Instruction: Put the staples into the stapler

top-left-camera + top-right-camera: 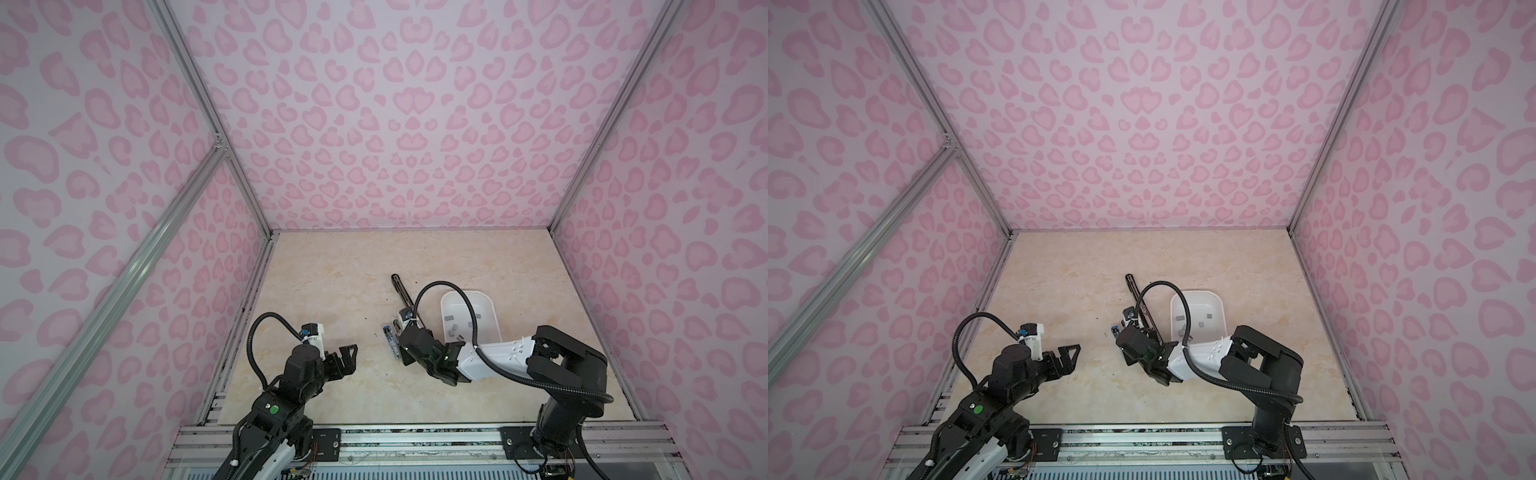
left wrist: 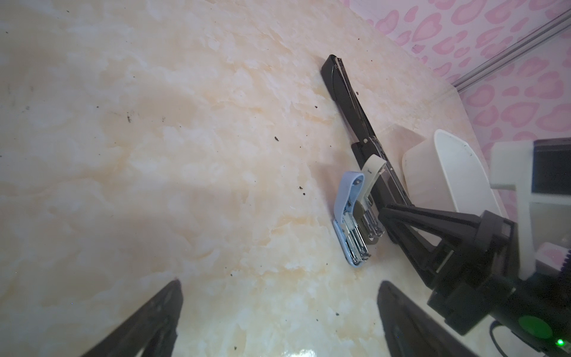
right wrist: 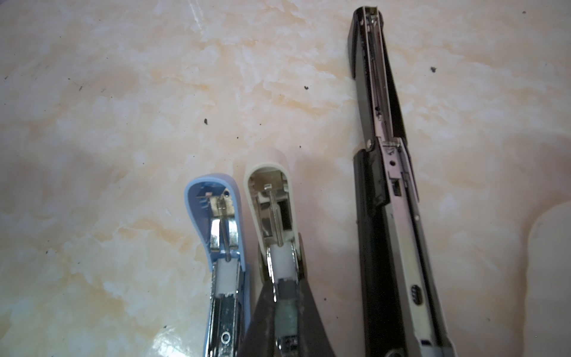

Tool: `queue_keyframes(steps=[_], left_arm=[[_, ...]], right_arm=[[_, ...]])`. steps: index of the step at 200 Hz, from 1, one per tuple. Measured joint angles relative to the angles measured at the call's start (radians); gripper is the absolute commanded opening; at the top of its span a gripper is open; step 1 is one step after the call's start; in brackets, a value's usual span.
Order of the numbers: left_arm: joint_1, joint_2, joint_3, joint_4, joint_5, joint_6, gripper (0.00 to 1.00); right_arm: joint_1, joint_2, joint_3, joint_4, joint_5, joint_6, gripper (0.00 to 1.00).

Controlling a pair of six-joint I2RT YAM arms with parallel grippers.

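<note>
The right tool (image 3: 286, 295) is pressed together on a small pale grey piece. By its look this is a staple block (image 3: 287, 310), though the fingers hide most of it. The tool holds the block directly over the open channel of the cream stapler (image 3: 275, 216). The white pusher and the flipped-back lid lie straight ahead of the fingertips.

The stapler's long axis runs away from the tool, in line with the fingers. I judge that the coming move turns on keeping the block parallel to that channel and lowering it in without tilt.

Just beside the tool on one flank lies the blue stapler (image 3: 222, 247), also open and close against the cream one. On the other flank, a little apart, is the long black stapler (image 3: 386, 201). Beyond that stands the white tray (image 1: 496, 320) with loose staples (image 1: 451, 318) in it.

The left tool (image 2: 279, 283) hangs spread wide and empty, well apart across the tabletop (image 1: 332, 270), so the right arm is plainly the nearer.
</note>
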Motion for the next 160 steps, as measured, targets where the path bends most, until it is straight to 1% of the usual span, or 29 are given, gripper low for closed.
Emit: queue_keyframes(steps=[160], left_arm=[[0.000, -0.001, 0.000, 0.000, 0.000, 0.000, 0.99]], right_arm=[[0.000, 0.016, 0.007, -0.014, 0.006, -0.008, 0.10]])
